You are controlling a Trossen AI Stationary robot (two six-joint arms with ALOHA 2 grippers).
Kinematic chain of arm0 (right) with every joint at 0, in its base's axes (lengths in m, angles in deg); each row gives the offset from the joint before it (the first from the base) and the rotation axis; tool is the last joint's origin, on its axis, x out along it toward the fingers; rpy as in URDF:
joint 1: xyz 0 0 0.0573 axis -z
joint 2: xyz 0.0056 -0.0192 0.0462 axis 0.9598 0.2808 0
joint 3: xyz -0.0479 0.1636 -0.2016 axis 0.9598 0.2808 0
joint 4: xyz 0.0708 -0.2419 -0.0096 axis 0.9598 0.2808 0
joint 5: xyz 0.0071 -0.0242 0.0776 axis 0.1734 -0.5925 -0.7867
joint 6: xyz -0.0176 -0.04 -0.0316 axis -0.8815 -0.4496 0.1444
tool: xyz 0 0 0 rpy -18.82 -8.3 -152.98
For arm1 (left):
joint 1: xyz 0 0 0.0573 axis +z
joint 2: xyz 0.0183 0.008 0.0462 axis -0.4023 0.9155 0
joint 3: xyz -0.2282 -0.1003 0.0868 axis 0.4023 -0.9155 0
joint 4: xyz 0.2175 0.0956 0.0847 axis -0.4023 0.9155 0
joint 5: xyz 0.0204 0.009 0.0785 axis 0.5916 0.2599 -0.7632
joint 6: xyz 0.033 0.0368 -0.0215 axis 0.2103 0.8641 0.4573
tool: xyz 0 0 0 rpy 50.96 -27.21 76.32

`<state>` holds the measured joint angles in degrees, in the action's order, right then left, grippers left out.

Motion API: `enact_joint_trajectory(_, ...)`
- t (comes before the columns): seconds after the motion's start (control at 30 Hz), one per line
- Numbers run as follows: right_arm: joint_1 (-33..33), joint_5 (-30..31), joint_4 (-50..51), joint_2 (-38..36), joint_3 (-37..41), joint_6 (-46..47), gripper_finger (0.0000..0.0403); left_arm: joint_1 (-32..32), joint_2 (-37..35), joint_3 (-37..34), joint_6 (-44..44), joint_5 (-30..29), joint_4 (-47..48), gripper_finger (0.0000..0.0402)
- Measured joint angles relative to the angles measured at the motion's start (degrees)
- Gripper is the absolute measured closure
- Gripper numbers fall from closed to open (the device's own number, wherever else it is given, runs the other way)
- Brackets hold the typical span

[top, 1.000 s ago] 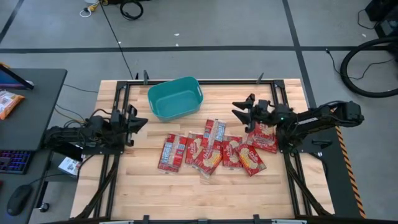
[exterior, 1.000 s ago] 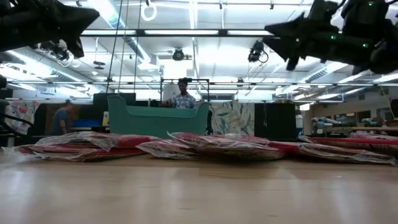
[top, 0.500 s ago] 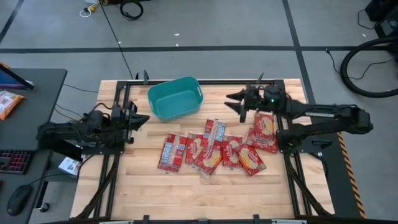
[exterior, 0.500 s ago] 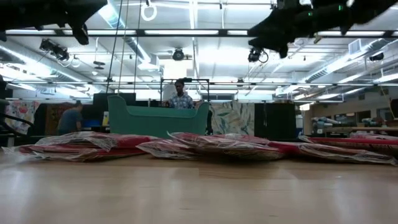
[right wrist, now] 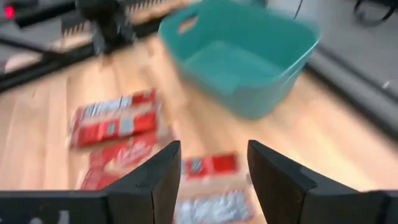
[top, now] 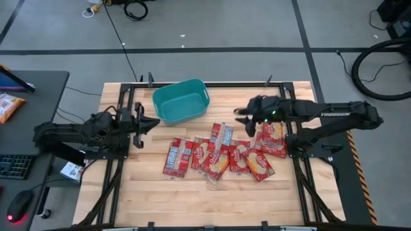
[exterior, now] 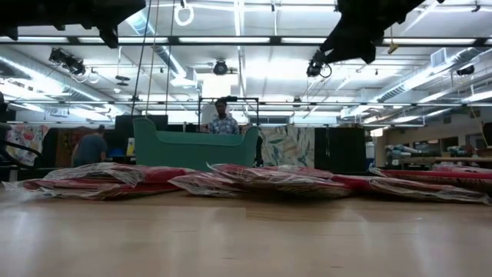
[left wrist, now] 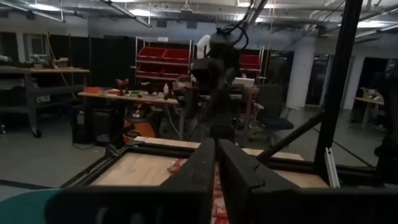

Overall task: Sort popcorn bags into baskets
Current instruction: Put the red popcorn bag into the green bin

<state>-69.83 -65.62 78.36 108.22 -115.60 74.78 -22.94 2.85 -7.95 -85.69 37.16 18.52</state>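
Several red popcorn bags with cream labels lie flat in a loose, partly overlapping row (top: 218, 154) across the table's middle, also in the low view (exterior: 254, 179). The teal basket (top: 182, 101) stands beyond them near the far edge (exterior: 196, 146). My right gripper (top: 240, 115) hovers open above the row's right part; its wrist view looks down between its fingers (right wrist: 211, 180) on a bag (right wrist: 210, 167) and on the basket (right wrist: 242, 59). My left gripper (top: 153, 122) hangs shut (left wrist: 217, 158) at the table's left, beside the basket.
A black metal frame (top: 125, 96) runs round the wooden table (top: 192, 199). Bare wood lies on the near side of the bags. A desk with a keyboard and an orange snack bag (top: 9, 106) stands to the left. People show in the room behind (exterior: 224, 117).
My right arm has stretched out from its folded pose, and its gripper has swung toward the far edge, then come back over the bags, tipped downward. It has stayed open. My left gripper has reached slightly toward the table's middle. The bags and the basket have not moved.
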Motion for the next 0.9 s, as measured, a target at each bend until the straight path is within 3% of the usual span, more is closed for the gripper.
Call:
enact_joint_trajectory(0.3,-12.8,0.47,4.05,8.91,-1.0,13.21,0.0214,0.0,1.71,2.23,0.66,-0.11,4.45,0.0264)
enact_joint_trajectory(0.4,-17.32,3.21,10.24,13.66,-3.99,18.34,0.0216,0.0,1.67,2.59,0.66,-0.1,4.93,0.0244)
enact_joint_trajectory(0.6,-23.88,5.78,20.17,24.85,-11.51,27.3,0.0224,0.0,1.69,2.6,0.53,-0.11,5.08,0.0237)
enact_joint_trajectory(0.9,-28.1,-0.4,36.7,40.47,-23.54,40.48,0.0225,0.01,1.69,2.6,0.76,-2.69,5.0,0.0237)
